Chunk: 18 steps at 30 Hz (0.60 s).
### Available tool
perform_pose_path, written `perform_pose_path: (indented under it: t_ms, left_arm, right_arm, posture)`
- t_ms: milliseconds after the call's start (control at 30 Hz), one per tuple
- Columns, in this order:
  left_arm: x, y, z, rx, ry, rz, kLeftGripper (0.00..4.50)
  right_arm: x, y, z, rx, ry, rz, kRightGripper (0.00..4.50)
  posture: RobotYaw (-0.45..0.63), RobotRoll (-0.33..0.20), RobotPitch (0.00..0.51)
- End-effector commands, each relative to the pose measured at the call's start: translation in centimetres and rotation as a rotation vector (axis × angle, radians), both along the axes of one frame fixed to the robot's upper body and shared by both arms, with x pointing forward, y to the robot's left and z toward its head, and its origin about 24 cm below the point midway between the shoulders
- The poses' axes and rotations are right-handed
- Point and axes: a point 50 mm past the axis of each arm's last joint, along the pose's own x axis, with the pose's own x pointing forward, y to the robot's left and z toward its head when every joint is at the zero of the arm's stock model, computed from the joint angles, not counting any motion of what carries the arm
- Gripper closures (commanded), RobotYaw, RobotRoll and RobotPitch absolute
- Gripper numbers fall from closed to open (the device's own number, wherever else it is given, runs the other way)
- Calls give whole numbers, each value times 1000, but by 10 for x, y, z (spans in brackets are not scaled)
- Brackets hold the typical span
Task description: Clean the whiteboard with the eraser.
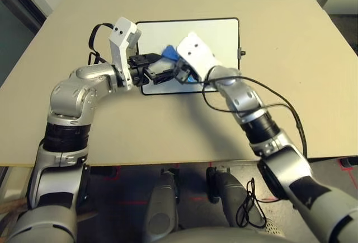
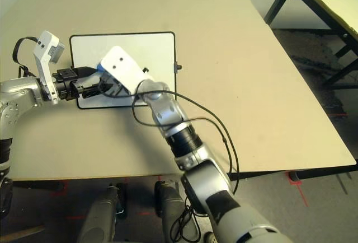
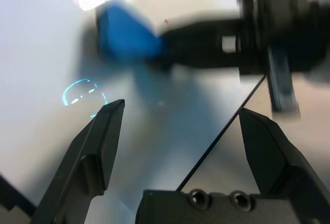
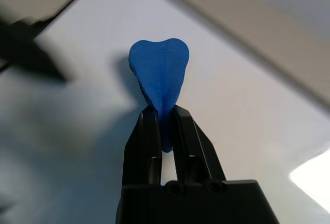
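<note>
From the head, the whiteboard (image 1: 218,33) lies flat on the tan bench (image 1: 291,86), both arms meeting over its near-left corner. At the left wrist, the left gripper (image 3: 180,126) hangs with jaws wide over the board's edge. At the right wrist, the right gripper (image 4: 165,121) pinches the blue eraser (image 4: 159,77) tight, above the white surface.

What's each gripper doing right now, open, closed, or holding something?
Left gripper: open, empty, over the whiteboard.
Right gripper: shut on the eraser.
</note>
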Motion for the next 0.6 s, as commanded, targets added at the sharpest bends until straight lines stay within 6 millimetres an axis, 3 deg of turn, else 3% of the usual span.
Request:
perform_pose_path:
  t_ms: [33,400,600]
  left_arm:
    - [-2,-2,-2,4,10,-17,0]
    - [-2,0,-3,6,11,-12,0]
    - [-2,1,-3,5,11,-11,0]
  right_arm:
    - [3,0,-8,15,30,-12,4296]
    - [-24,23,-35,-16,94,112,4296]
    - [-7,14,-22,1,52,55,4296]
  posture:
    - [100,0,260]
    - [104,0,261]
    - [105,0,261]
